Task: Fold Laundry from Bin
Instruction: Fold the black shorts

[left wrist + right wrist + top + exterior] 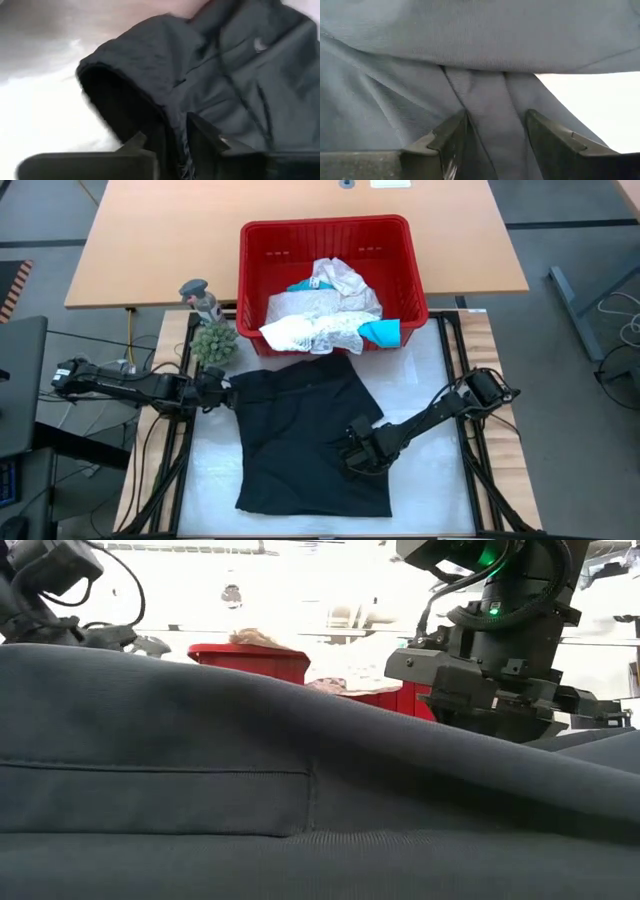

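Note:
A black garment [300, 430] lies spread on the white mat [215, 470]; it fills the low view's foreground [200, 790]. My left gripper [215, 390] is at its far left corner, shut on the cloth [175, 150]. My right gripper [360, 455] stands open over the garment's right side, pointing steeply down, with a ridge of cloth between its fingers [495, 140]. The red bin [400, 240] stands behind the mat. White lacy and teal laundry [320, 315] lies in it, and a white piece hangs over its near rim. My left gripper pinches the garment's far left corner at its hemmed edge [172, 127] between the two fingers, coming slanting down from the table's left. The corner is raised off the mat with a hollow under it; the rest lies flat. My right gripper's two fingertips [452, 137] rest on the garment near its right edge from above. A raised ridge of cloth [492, 107] runs between them, with creases running out from it. The garment lies on the mat.
A small green plant [213, 340] and a grey object [200, 298] stand just behind my left gripper, left of the bin. Bare white mat [425, 390] shows right of the garment. A wooden table [150, 240] lies beyond.

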